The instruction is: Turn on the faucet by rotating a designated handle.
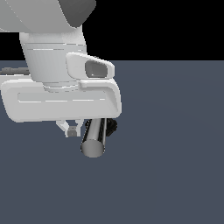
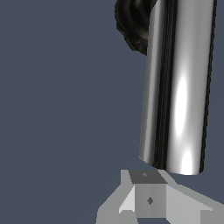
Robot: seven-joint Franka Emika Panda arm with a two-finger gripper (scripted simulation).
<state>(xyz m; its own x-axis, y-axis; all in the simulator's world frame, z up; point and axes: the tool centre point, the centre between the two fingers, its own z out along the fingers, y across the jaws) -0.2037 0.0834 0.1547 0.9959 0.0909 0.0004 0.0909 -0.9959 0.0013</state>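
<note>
The handle (image 1: 94, 138) is a shiny silver bar with a flat round end, just beside my jaws; whether they're open, I cannot tell.

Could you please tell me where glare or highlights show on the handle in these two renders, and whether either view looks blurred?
Wrist view: bright vertical streaks run down the handle, sharp edges throughout. Exterior view: a thinner pale streak on the handle, its round end evenly grey; no blur or cast shadows visible.
</note>
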